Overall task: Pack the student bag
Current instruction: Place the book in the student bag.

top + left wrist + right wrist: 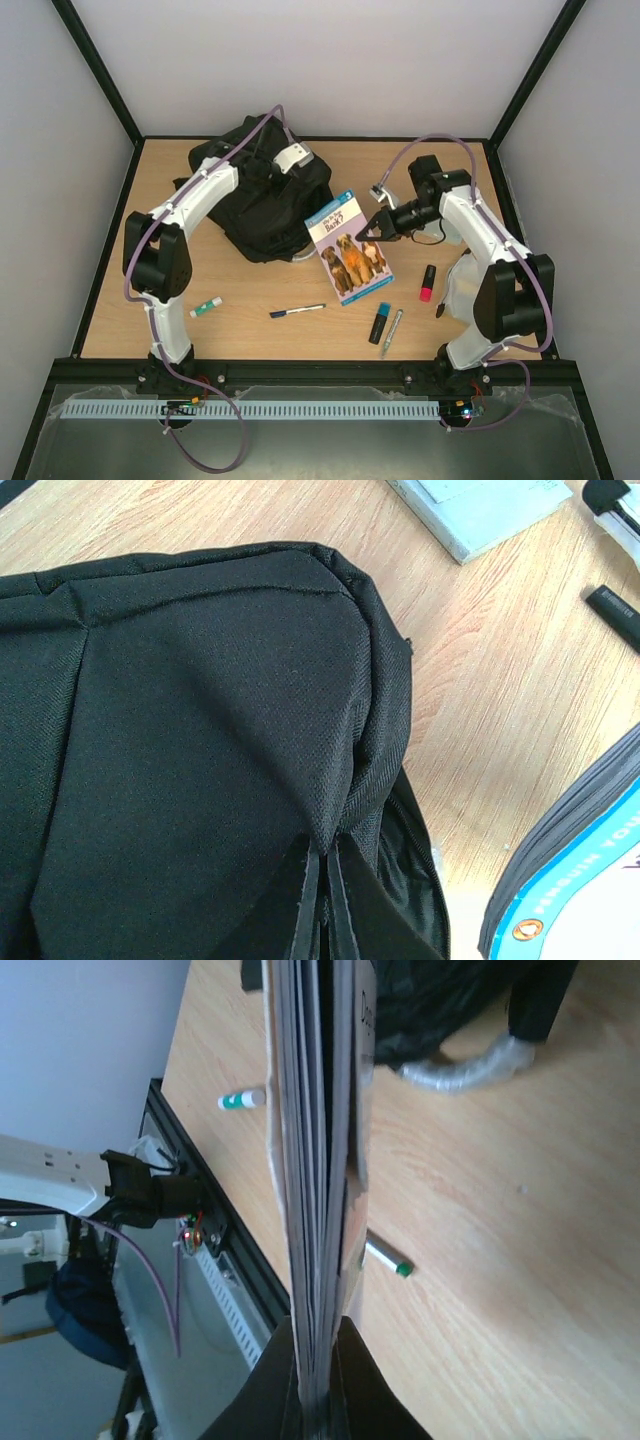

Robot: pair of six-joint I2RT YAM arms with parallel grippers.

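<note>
Right tool [318,1360]: clenched on the book [315,1110], one finger on each cover. We see the pages edge-on, running away from the fingers.
Book: in the top view its blue-and-white cover with dogs faces up. The tool holds it partway along its right edge. We cannot tell whether its near corner rests on the desk [250,335].
Bag [262,200]: black and soft, lying on the desk just left of the book and behind it. From above, the book's left edge overlaps the bag's edge.
Left tool [322,870]: left of the book, above the bag, clenched on a pinched fold of the bag's black fabric.
Loop [292,157]: grey-white, on the bag's near side, to the left of the book.
Pen [297,311]: on the desk in front of the book, a little to its left.
Glue stick [205,308]: well left of the book and nearer us than it.
Blue marker [380,322]: just in front of the book's near corner.
Grey pen [391,333]: beside the blue marker, on its right, also in front of the book.
Red marker [428,283]: right of the book, apart from it.
</note>
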